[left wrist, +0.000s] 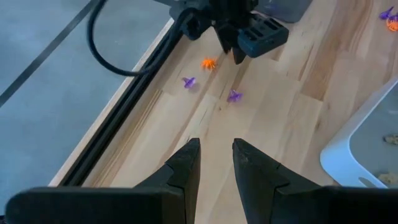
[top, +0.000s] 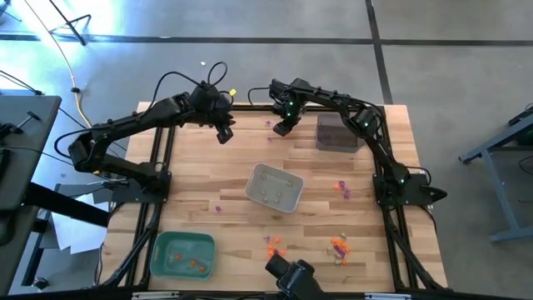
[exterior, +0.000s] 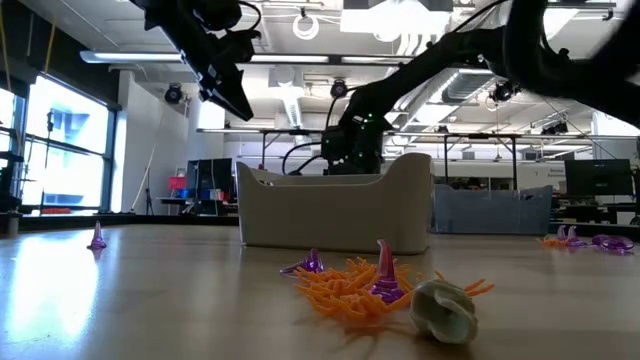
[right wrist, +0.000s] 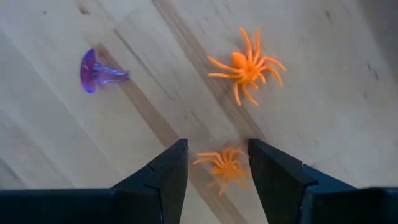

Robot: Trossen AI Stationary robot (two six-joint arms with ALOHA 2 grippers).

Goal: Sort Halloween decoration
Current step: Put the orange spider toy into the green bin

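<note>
Hovering near the upper centre of the high view, the right gripper [top: 283,127] points down at the table's far edge with its fingers apart and empty; its wrist view shows one orange spider [right wrist: 225,165] in the gap between the fingertips and a second orange spider [right wrist: 247,67] just beyond, with a purple trinket [right wrist: 97,73] off to the upper left. The left gripper [top: 223,133] hangs close by, left of it, its fingers a narrow gap apart and holding nothing.

Sorting looks partly done. The green tray [top: 160,263] at lower left holds a few orange bits, and the pale tray [top: 293,203] in the middle a few beige ones, while the dark tray [top: 336,133] at upper right shows nothing clearly. Loose pieces remain: an orange and purple cluster [top: 342,189] right of the pale tray, more orange pieces [top: 273,246] along the lower edge, and a lone purple piece [top: 219,209] left of centre.
</note>
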